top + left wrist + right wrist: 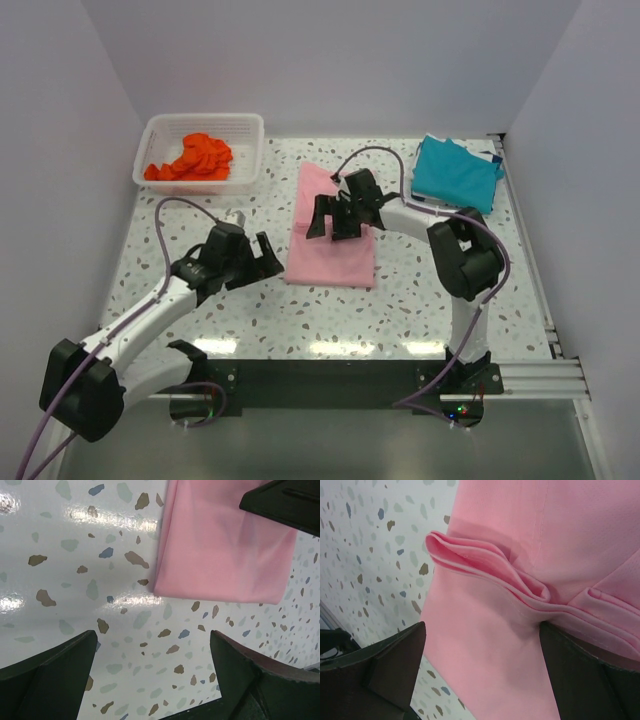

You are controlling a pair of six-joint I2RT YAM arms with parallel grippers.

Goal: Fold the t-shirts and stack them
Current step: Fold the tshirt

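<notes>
**Item 1, left gripper** [270, 257]: We note the jaws spread wide with nothing between them. It hovers over bare table just to the left of the pink t-shirt's near left corner. In its wrist view [155, 680] only speckled surface lies between the two dark fingers [50, 680], and the shirt's corner shows beyond them.

**Item 2, right gripper** [332, 222]: We note the jaws equally wide, gripping nothing. It is placed over the middle of the pink t-shirt. In its wrist view [485, 675] a raised ridge of bunched layers crosses the cloth ahead of the fingers [380, 675]. We cannot tell whether the tips touch the fabric.

**Item 3, pink t-shirt** [330, 255] [225, 555] [520, 530]: Folded into a long rectangle, lying flat at the centre of the table.

**Item 4, teal t-shirt** [455, 172]: Folded, at the far right corner of the table, well apart from the pink one.

**Item 5, orange-red t-shirt** [195, 158]: Crumpled inside the white mesh basket [250, 150], at the far left corner.

**Item 6, table** [400, 310]: White terrazzo-speckled top, glossy, with light reflections along the near edge.

**Item 7, walls** [330, 60]: Plain pale panels closing in the left, far and right sides.
</notes>
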